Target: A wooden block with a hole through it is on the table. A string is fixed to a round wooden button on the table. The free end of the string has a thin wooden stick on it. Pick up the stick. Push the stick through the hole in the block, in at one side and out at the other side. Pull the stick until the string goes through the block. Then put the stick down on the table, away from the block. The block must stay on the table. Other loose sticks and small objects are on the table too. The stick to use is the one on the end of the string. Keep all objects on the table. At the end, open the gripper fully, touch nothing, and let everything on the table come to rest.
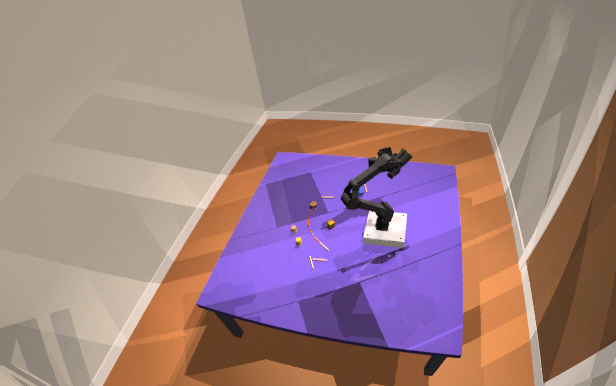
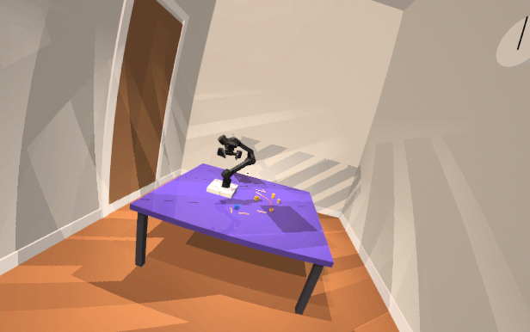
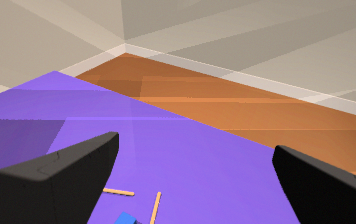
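Note:
The wooden block (image 1: 331, 224) (image 2: 256, 198) sits on the table (image 1: 250, 280) (image 2: 172, 211); its hole is too small to make out. The round button (image 1: 313, 204) (image 2: 271, 210) lies farther back in the top view. From it a reddish string (image 1: 309, 225) (image 2: 267, 199) curves beside the block. The string's stick (image 1: 324, 246) lies on the table at its end. The string is outside the block. My gripper (image 2: 230, 155) (image 3: 196, 146) is open and empty, high above the table and away from the block and string.
Two loose sticks (image 1: 311, 262) (image 1: 320, 260) lie close to the string's stick. Another stick (image 1: 328, 197) lies by the button. A yellow object (image 1: 298, 241) and a tan object (image 1: 293, 228) stand left of the string. A blue cube (image 1: 361, 191) (image 3: 126, 218) is near more sticks (image 3: 118, 192) (image 3: 156, 207).

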Controlling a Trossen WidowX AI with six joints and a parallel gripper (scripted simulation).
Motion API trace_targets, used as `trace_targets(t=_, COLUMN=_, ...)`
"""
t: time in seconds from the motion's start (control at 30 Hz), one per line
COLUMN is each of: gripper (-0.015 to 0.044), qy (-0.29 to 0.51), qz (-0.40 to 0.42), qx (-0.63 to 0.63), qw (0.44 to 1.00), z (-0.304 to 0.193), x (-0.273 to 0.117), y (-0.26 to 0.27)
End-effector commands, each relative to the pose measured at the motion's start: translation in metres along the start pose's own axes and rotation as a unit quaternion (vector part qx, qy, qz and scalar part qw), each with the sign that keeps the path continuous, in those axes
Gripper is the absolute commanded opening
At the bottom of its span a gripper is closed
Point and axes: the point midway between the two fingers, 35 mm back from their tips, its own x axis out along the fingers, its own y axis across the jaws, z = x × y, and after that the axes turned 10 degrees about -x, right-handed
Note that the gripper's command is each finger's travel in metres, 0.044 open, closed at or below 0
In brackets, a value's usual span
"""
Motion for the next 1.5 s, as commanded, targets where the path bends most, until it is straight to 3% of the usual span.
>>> trace_targets(t=0.0, gripper=0.0426, qy=0.0, qz=0.0, qx=0.0, qw=1.0, z=0.0, x=0.0, y=0.0)
trace_targets(t=0.1, gripper=0.044, qy=0.005, qz=0.013, qx=-0.004, qw=1.0, z=-0.002, x=0.002, y=0.001)
trace_targets(t=0.4, gripper=0.044, qy=0.073, qz=0.184, qx=-0.082, qw=0.977, z=-0.026, x=0.041, y=0.02)
trace_targets(t=0.8, gripper=0.044, qy=0.158, qz=0.392, qx=-0.237, qw=0.875, z=-0.067, x=0.092, y=0.089)
trace_targets(t=1.13, gripper=0.044, qy=0.169, qz=0.532, qx=-0.425, qw=0.713, z=-0.102, x=0.11, y=0.176)
trace_targets(t=1.47, gripper=0.044, qy=0.128, qz=0.608, qx=-0.616, qw=0.485, z=-0.147, x=0.089, y=0.27)
